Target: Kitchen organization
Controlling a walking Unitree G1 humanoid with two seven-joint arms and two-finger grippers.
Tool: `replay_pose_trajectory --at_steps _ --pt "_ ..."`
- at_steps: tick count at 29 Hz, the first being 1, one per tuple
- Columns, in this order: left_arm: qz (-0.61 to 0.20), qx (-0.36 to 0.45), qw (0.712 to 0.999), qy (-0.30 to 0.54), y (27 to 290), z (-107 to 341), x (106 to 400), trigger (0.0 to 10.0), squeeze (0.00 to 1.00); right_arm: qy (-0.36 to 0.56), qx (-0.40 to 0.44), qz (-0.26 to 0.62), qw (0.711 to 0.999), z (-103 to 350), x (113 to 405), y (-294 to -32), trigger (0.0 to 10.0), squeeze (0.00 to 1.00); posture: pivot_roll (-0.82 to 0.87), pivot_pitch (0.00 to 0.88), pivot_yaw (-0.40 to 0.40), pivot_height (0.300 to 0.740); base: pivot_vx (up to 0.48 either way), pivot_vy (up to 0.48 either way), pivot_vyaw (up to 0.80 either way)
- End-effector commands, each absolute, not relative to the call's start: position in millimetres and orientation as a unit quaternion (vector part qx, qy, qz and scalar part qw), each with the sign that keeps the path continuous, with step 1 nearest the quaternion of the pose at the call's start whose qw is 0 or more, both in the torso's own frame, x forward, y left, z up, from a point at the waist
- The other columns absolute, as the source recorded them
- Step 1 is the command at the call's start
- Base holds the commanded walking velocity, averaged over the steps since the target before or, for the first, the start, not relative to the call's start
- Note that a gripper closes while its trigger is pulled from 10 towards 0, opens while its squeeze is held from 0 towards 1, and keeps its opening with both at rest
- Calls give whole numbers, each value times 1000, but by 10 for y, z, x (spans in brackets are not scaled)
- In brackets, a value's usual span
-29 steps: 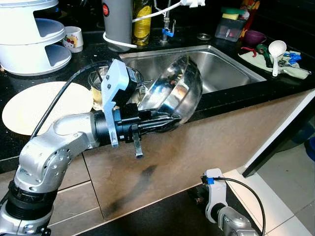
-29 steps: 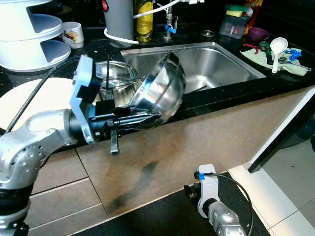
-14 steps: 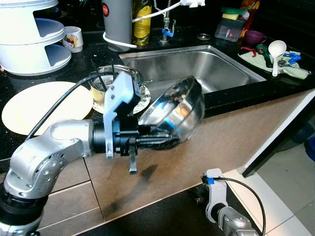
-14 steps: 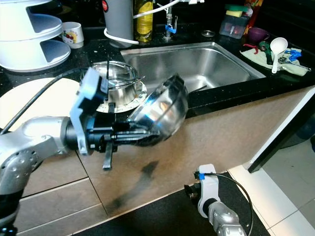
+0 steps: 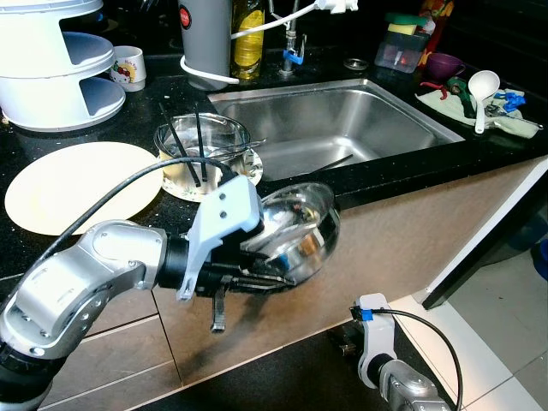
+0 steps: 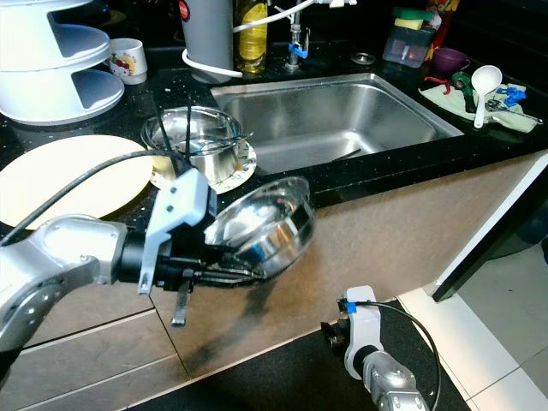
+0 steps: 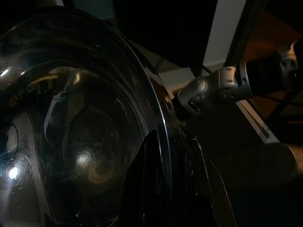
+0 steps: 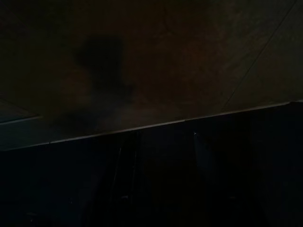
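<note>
The left end effector [image 5: 261, 276] grips the rim of a steel bowl [image 5: 295, 231], holding it tilted in the air in front of the black counter [image 5: 385, 167], below the sink [image 5: 342, 120] edge, while the right arm hangs idle.

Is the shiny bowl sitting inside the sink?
No, the left gripper holds the steel bowl by its rim out in front of the counter, off the sink.

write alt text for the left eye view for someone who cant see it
The robot's left end effector holds a shiny steel bowl by its rim, out in front of a black kitchen counter and below its edge. On the counter sit a steel sink, a steel pot and a cream plate; the right arm hangs idle.
</note>
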State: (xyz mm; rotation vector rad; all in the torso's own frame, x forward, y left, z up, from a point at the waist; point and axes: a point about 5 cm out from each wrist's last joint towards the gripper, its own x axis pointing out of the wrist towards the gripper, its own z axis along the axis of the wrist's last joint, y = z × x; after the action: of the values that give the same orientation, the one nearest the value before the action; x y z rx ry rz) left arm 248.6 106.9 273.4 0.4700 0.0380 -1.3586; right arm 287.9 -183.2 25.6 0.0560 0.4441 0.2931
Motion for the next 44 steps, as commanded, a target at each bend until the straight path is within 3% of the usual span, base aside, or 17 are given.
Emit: replay_pose_trajectory --at_steps 1,11,16,26,32,34,38,40,44 --pt "-613 227 756 37 1102 2672 2491 0 0 231 34 135 963 195 2819 -1873 10000 0 -87 165 -64 740 0 0 0" --pt "-639 220 735 60 1029 2572 2368 0 0 231 33 135 963 193 2816 -1877 10000 0 -88 157 -64 740 0 0 0" --pt "-627 241 730 127 1103 2408 2331 0 0 231 33 137 963 189 2816 -1867 10000 0 -87 163 -68 740 0 0 0" --pt "-626 241 720 177 1116 2271 2253 0 0 234 33 136 962 179 2808 -1867 10000 0 -87 163 -68 740 0 0 0" --pt "-548 302 737 256 1293 1950 2356 0 0 236 34 136 962 170 2801 -1851 10000 0 -84 177 -56 740 0 0 0" --pt "-477 324 763 293 1389 1777 2435 0 0 238 34 135 961 154 2793 -1847 10000 0 -84 177 -55 740 0 0 0" --pt "-413 315 787 333 1428 1492 2454 0 0 251 36 120 960 120 2787 -1856 10000 0 -85 179 -50 740 0 0 0" --pt "-413 315 787 333 1428 1492 2454 0 0 251 36 120 960 120 2787 -1856 10000 0 -85 179 -50 740 0 0 0" --pt "-383 314 796 348 1424 1020 2477 0 0 281 23 102 954 47 2799 -1861 10000 0 -91 179 -47 740 0 0 0"
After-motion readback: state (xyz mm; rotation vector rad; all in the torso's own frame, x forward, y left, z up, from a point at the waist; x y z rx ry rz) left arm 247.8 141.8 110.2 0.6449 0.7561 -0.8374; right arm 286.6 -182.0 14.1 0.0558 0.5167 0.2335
